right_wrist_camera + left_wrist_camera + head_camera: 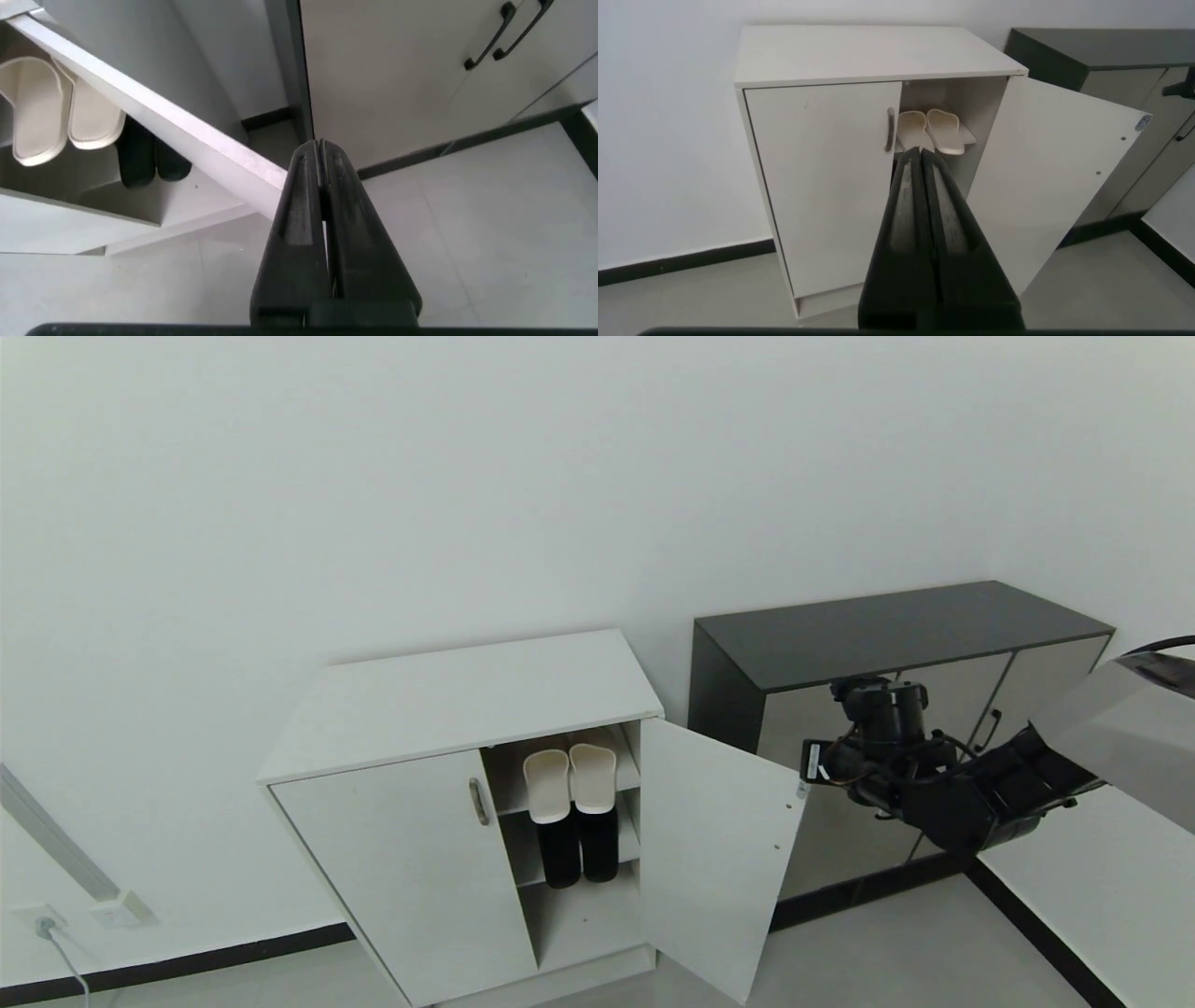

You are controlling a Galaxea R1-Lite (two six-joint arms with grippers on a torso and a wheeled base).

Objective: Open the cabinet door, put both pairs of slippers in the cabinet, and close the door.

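The white cabinet (467, 700) stands against the wall with its right door (714, 859) swung open and its left door (401, 868) closed. Inside, a pair of white slippers (569, 782) leans on the upper shelf, and a pair of black slippers (579, 847) stands on the shelf below. My right gripper (810, 770) is shut and empty, right at the open door's outer edge (187, 131). In the left wrist view my left gripper (915, 154) is shut and empty, some way in front of the cabinet, pointing at the opening and the white slippers (934, 129).
A dark cabinet (896, 635) with pale doors and black handles stands just right of the open door. A white surface (1102, 887) lies at the near right. A wall socket with a cable (42, 924) sits low on the left wall. Grey floor lies in front.
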